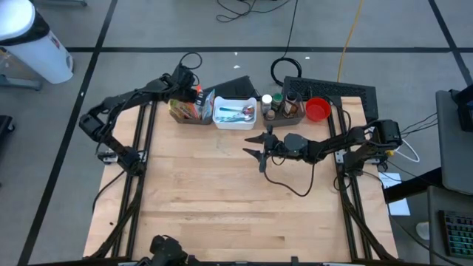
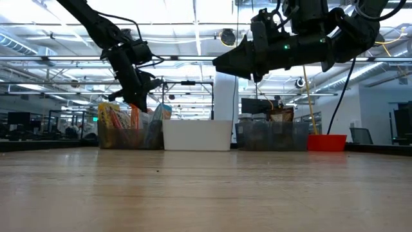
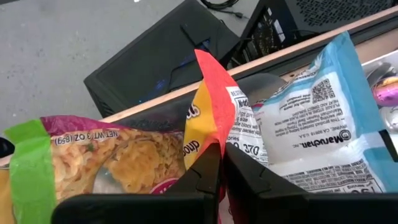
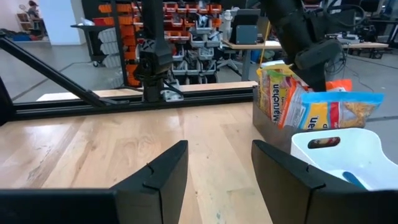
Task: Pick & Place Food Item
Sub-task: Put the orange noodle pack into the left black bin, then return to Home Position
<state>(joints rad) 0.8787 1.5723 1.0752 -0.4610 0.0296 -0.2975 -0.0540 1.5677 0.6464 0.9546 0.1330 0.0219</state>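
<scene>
A dark bin [image 1: 185,113] at the table's far left holds several upright noodle packets: a red-and-orange one [image 3: 211,106], a green-and-pink one [image 3: 93,155] and a blue-and-white one [image 3: 323,124]. My left gripper [image 1: 194,94] reaches down into this bin from its far side and is shut on the red-and-orange packet. My right gripper [image 1: 255,148] hovers open above the middle of the table. It points level toward the table's left, with nothing between its fingers [image 4: 168,168]. My left gripper pinches the red-and-orange packet between its two fingers, at a thin edge of it [image 3: 214,134] below its pointed top corner. The fingers slant down from above. The packet stands upright among the other packets in the bin; its lower part is hidden.
Along the far edge, right of the packet bin, stand a white bin with utensils [image 1: 234,112], a dark bin of bottles [image 1: 284,107] and a red bowl [image 1: 318,109]. Bare wood lies across the table's middle and near half. A cable [image 1: 292,185] trails under the right arm.
</scene>
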